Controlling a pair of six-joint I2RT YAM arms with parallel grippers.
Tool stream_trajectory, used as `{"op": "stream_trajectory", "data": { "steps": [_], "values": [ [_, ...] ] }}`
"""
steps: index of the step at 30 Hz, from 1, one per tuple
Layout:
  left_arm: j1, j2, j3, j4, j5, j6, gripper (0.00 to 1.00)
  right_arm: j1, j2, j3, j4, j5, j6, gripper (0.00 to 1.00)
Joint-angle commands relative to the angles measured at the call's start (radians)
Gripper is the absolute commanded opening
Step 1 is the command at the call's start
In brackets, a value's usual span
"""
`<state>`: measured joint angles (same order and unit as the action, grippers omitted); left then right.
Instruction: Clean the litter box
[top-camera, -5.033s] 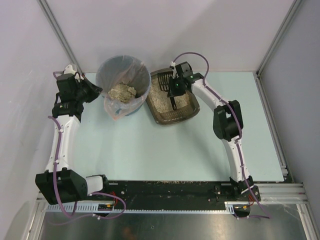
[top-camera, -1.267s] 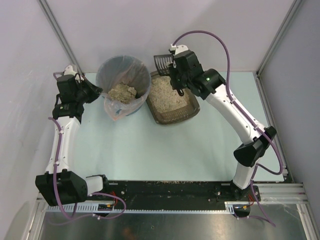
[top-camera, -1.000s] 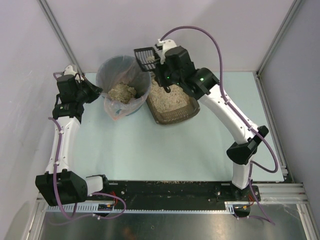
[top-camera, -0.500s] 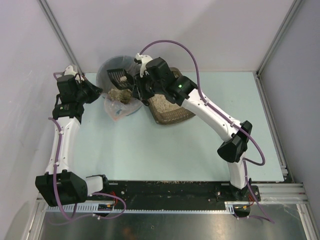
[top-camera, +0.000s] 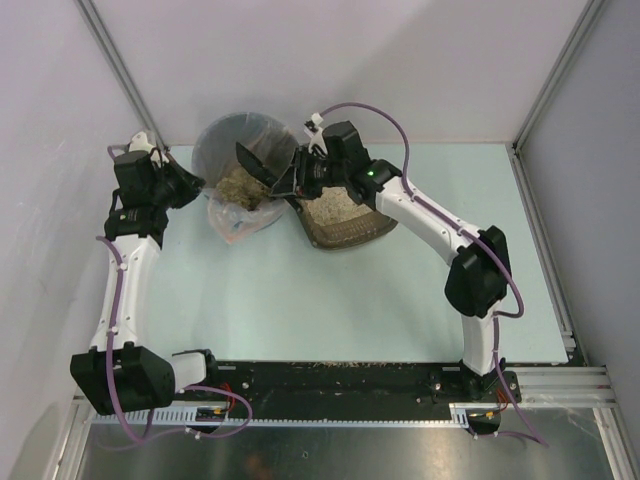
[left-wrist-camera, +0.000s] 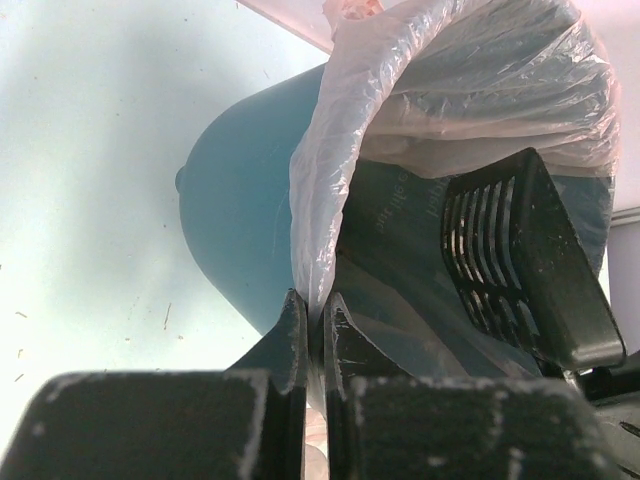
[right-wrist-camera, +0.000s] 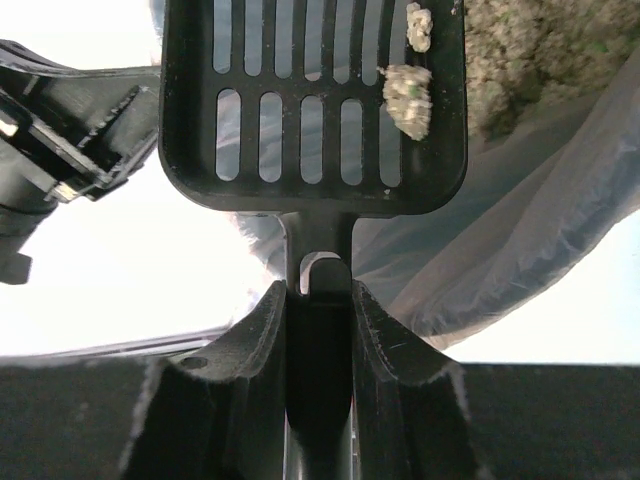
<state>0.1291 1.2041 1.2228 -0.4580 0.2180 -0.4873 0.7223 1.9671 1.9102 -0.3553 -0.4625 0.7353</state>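
The grey-brown litter box (top-camera: 345, 228) with beige granules sits right of the round teal bin (top-camera: 225, 150), partly hidden by the right arm. My right gripper (right-wrist-camera: 317, 300) is shut on the handle of a black slotted scoop (right-wrist-camera: 315, 100). The scoop (top-camera: 262, 165) is tilted over the bin's mouth, with two clumps (right-wrist-camera: 407, 98) stuck near its right edge. Clumped litter (top-camera: 240, 185) lies in the bin. My left gripper (left-wrist-camera: 315, 325) is shut on the bin's clear plastic liner (left-wrist-camera: 400, 100) at the bin's left rim. The scoop also shows in the left wrist view (left-wrist-camera: 525, 265).
A metal frame post (top-camera: 125, 75) stands behind the left arm and another (top-camera: 555, 75) at the back right. The pale green tabletop (top-camera: 300, 300) spreads in front of bin and box. A black rail (top-camera: 330, 378) with spilled granules runs along the near edge.
My right arm lifted the scoop out of the litter box, swung it left over the bin and tipped it there. The left arm has not moved.
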Motion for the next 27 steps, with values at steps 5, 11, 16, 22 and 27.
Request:
{"op": "stream_trajectory", "data": {
  "steps": [5, 11, 16, 22, 27],
  "values": [
    [-0.019, -0.006, 0.009, -0.053, 0.046, 0.039, 0.00, -0.029, -0.085, -0.077, 0.250, -0.168, 0.266, 0.00],
    [-0.019, -0.014, 0.003, -0.051, 0.046, 0.035, 0.00, -0.049, -0.097, -0.189, 0.439, -0.192, 0.433, 0.00],
    [-0.019, -0.014, 0.004, -0.051, 0.044, 0.036, 0.00, -0.055, -0.093, -0.215, 0.489, -0.200, 0.495, 0.00],
    [-0.019, -0.014, -0.002, -0.051, 0.047, 0.035, 0.00, -0.057, -0.103, -0.316, 0.610, -0.203, 0.613, 0.00],
    [-0.020, -0.015, -0.005, -0.053, 0.044, 0.036, 0.00, -0.069, -0.123, -0.413, 0.734, -0.191, 0.722, 0.00]
  ]
}}
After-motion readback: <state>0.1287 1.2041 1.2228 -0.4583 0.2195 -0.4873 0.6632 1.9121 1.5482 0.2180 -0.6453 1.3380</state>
